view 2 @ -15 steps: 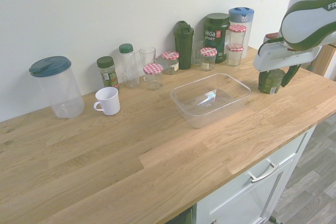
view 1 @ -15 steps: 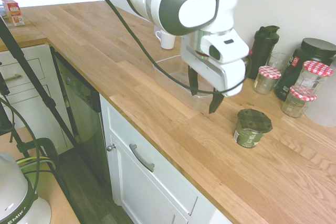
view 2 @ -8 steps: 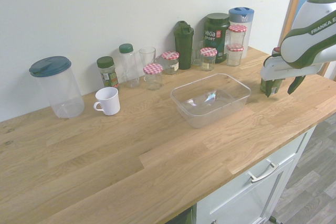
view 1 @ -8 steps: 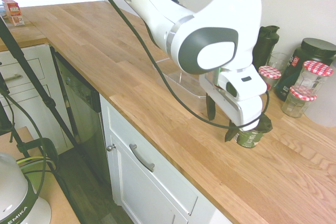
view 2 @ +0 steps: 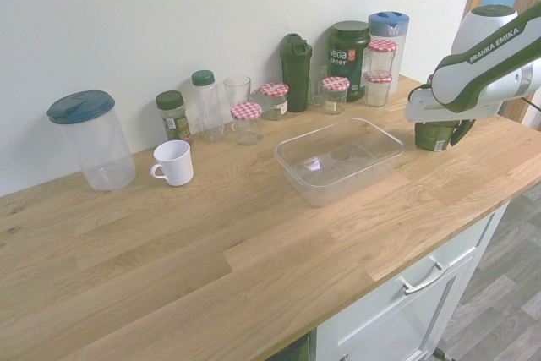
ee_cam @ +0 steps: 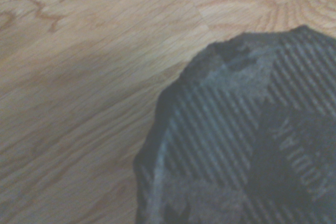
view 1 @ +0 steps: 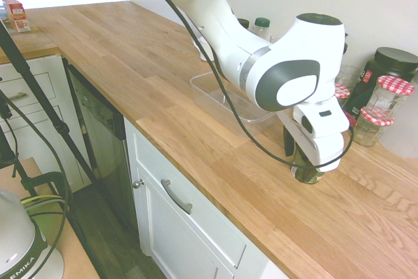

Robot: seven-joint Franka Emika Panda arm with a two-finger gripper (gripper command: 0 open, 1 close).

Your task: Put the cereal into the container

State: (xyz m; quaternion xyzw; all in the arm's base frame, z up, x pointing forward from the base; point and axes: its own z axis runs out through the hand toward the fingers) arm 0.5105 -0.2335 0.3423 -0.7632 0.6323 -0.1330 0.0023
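Note:
The cereal is a squat dark green cup standing upright on the wooden counter, mostly covered by my hand in the first exterior view. The second exterior view has the cereal just right of the container. My gripper is lowered over the cup, open, with one dark finger on each side of it. The cup's dark crinkled lid fills the lower right of the wrist view from close by. The container, a shallow clear tub, sits empty on the counter beside the cup.
Glass jars with red-checked lids, a black shaker bottle and a dark tub line the wall behind. A white mug and a clear pitcher stand further along. The counter's front edge is close by.
My arm swung from beside the container over to the cereal and came down. The open fingers now straddle the cup. The cup and the container have stayed put.

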